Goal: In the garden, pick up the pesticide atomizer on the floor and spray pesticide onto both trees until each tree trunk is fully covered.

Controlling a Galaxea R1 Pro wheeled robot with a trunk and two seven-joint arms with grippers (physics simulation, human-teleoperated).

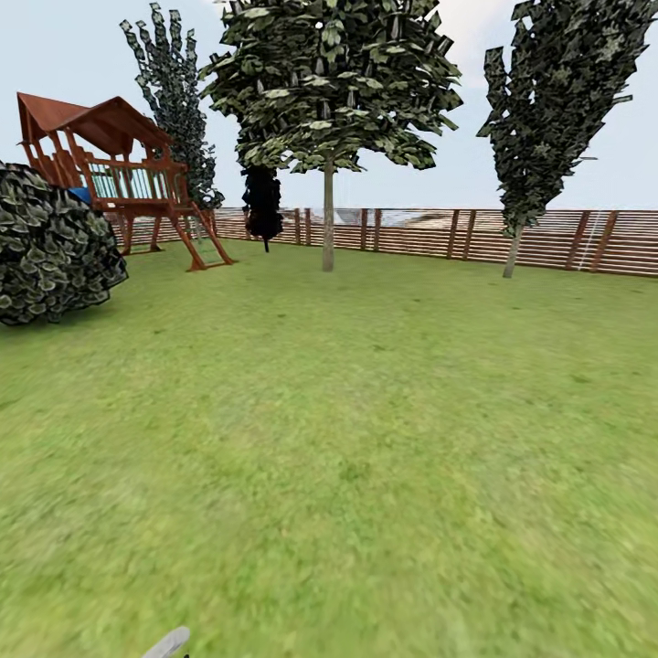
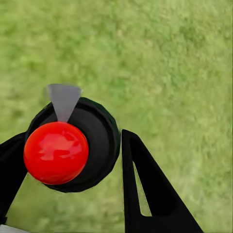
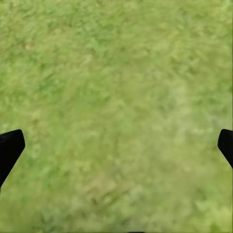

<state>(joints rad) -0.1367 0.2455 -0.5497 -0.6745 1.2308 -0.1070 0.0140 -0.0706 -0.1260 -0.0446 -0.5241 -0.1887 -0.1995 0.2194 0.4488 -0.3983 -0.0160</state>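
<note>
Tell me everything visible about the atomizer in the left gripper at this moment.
The pesticide atomizer sits between the left gripper's black fingers, seen end-on in the left wrist view: a round glossy black body with a shiny red ball at its centre and a short grey translucent cone-shaped nozzle. It hangs above grass. In the head view, a grey tip pokes up at the bottom edge.
</note>
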